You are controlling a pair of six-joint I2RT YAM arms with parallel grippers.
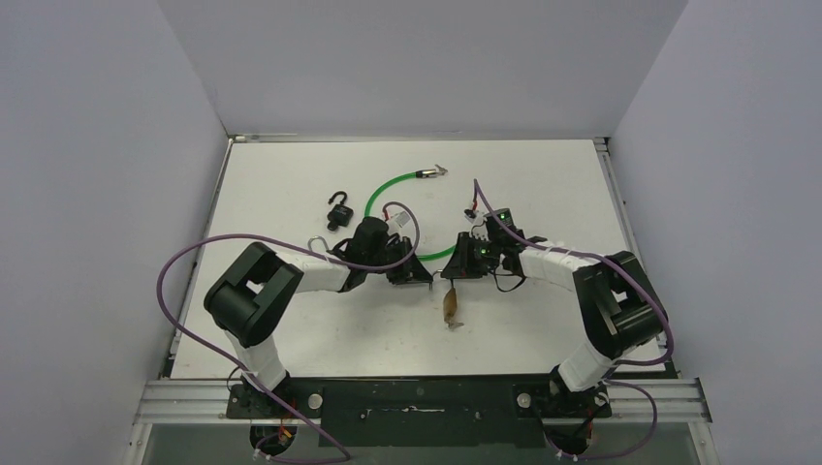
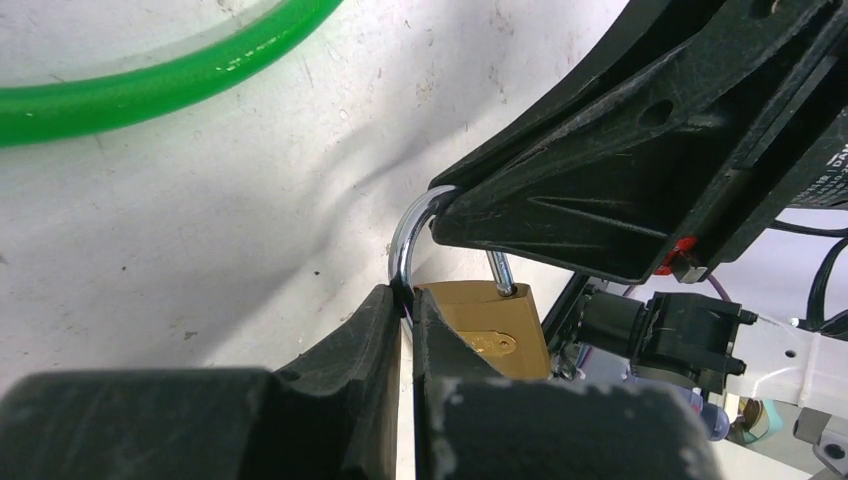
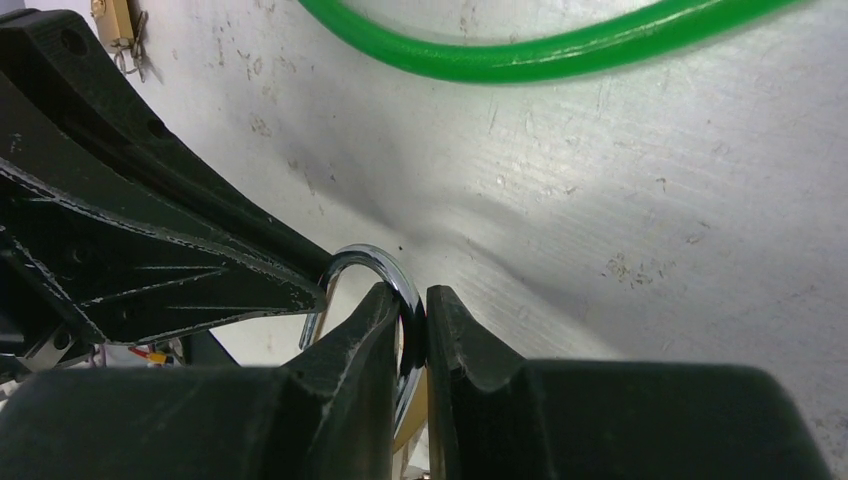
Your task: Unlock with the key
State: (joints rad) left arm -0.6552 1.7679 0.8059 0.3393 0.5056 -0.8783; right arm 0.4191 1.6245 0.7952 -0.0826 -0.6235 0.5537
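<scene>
Nearest the arm bases, the body of the brass padlock hangs below the claws. A key sits at its near end. Just beyond it the two claws meet. The left claw [image 2: 405, 300] is pinched almost fully closed on one leg of the chrome shackle [image 2: 403, 240] of the brass padlock [image 2: 490, 325], near that leg's free end, clear of the body. The right claw [image 3: 415, 300] is clamped on the same shackle, just below its bend. Farther out curves the green cable [image 3: 560, 55]. Beyond the left arm sits the black padlock [image 1: 338, 211], its shackle apparently swung open.

As I judge it, the unlocking proper is done: the shackle's leg is out of the body; neither claw carries a key, but one shows in the held lock. Nothing is left of fetching the key, inserting it and turning it.

The keyhole is too small to make out. The pinched shackle leg is free.
</scene>
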